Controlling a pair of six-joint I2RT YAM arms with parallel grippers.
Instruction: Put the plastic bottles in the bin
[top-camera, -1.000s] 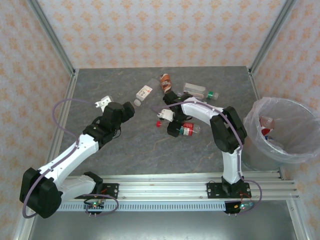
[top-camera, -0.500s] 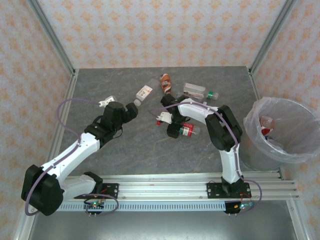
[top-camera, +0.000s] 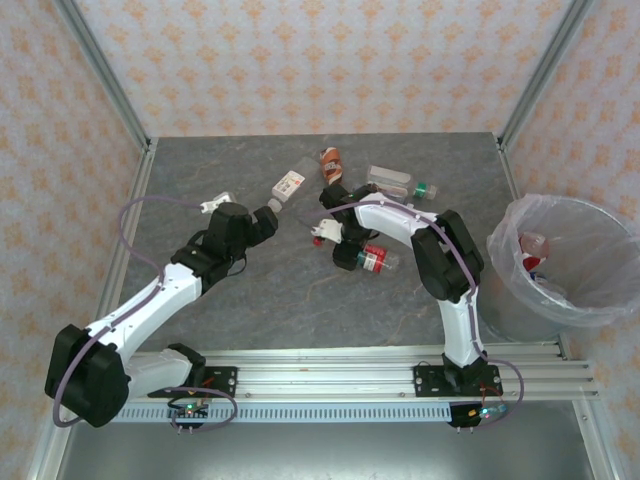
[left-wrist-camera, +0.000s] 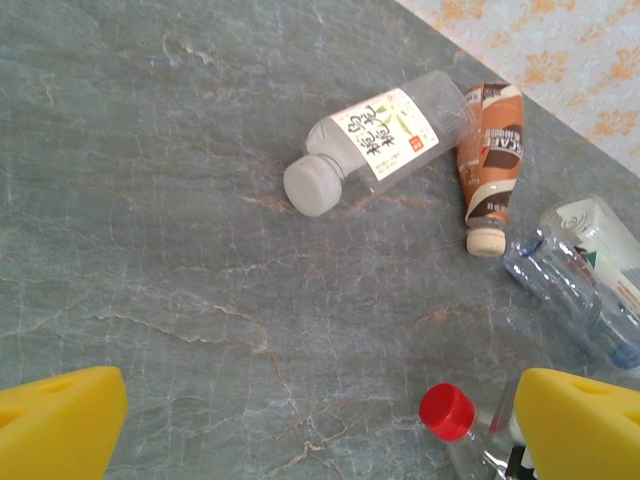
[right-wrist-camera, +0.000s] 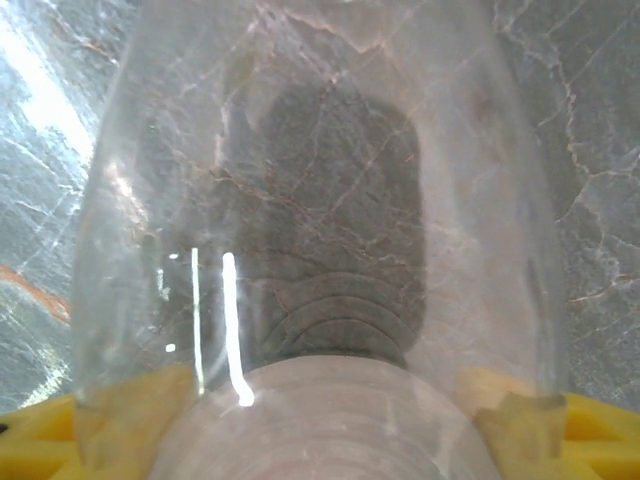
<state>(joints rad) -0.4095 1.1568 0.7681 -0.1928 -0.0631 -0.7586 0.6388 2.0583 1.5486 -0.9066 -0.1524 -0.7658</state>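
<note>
Over on the left, the left hand (left-wrist-camera: 320, 428) hangs spread wide, grasping nothing, its yellow fingers (left-wrist-camera: 60, 425) high over the grey marbled worktop (top-camera: 190, 170). Its target looks to be the clear plastic bottle with the white label and white cap (left-wrist-camera: 375, 145), lying on its side just ahead and not yet touched.

In the top view this bottle's long axis runs on a diagonal. The cap points near-left, towards the hand, and the base points far-right. To do this well, the hand should turn until its fingers line up across that axis, then settle over the labelled middle. The cap end is narrow and could let the bottle swivel or roll away.

Just beside the base lies the brown-labelled bottle with a cream cap (left-wrist-camera: 490, 160), cap towards the near edge. I'd keep the far finger out of that gap.

Moving centre, a clear bottle with a red cap (left-wrist-camera: 447, 412) lies next to the left hand's right finger. The right hand (right-wrist-camera: 320, 442) has that bottle's clear body (right-wrist-camera: 320, 200) sitting between its yellow pads. I cannot tell whether they are pressing or merely flanking it.

Near the right arm's wrist lies the same bottle's red label (top-camera: 375, 261). Further back lies a clear bottle with a green cap (top-camera: 395, 183), cap to the right.

Far right stands the round bin lined with a whitish bag (top-camera: 505, 228), well apart from the cluster and off the worktop's right edge. Something red (top-camera: 532, 250) already lies inside.
</note>
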